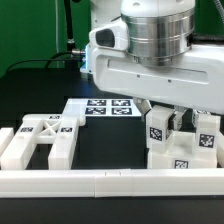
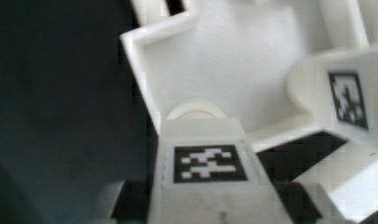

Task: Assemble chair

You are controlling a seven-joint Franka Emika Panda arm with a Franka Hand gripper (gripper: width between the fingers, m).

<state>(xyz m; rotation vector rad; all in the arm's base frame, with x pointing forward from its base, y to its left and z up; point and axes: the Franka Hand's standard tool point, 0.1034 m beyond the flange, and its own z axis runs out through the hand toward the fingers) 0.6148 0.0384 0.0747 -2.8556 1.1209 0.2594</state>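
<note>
My gripper (image 1: 165, 116) is down over the group of white chair parts at the exterior view's right. In the wrist view my gripper (image 2: 211, 200) has its dark fingers (image 2: 138, 205) against both sides of a narrow white tagged chair piece (image 2: 207, 150), so it looks shut on it. That piece (image 1: 159, 126) stands on or against the blocky white seat part (image 1: 185, 158), and I cannot tell which. A larger white part (image 2: 239, 60) with another tag lies under it. The flat white frame (image 1: 40, 140) lies at the exterior view's left.
The marker board (image 1: 100, 107) lies on the black table behind the parts. A long low white border rail (image 1: 110, 181) runs along the front. Another tagged white block (image 1: 206, 136) stands at the far right, close to my gripper.
</note>
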